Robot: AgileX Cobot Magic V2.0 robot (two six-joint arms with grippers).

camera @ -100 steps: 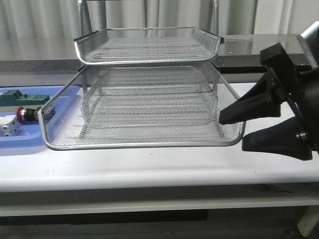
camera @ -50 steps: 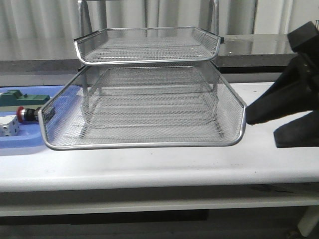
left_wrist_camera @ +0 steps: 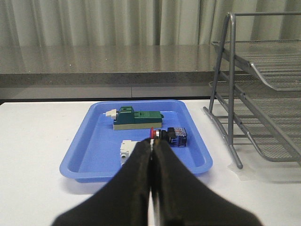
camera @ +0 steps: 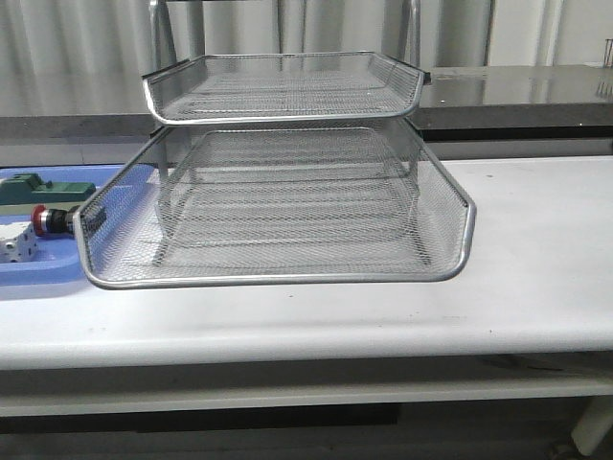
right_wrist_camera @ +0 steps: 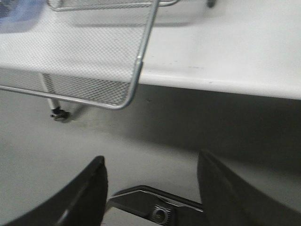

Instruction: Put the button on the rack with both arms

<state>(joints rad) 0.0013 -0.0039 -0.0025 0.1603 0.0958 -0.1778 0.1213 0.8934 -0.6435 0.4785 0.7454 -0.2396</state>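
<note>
The button lies on its side in the blue tray at the far left, red head pointing left. The wire-mesh rack stands mid-table with its middle tray slid out toward me. Neither arm shows in the front view. In the left wrist view my left gripper is shut with nothing in it, its tips well short of the button. My right gripper is open and empty, off the table's front edge, below the corner of the slid-out tray.
A green block and a white part lie in the blue tray beside the button. The rack's frame stands just right of that tray. The white table extends to the right of the rack.
My right arm has drawn back to the right, away from the slid-out tray's corner, and left the front view. The rack and the button have not moved.
</note>
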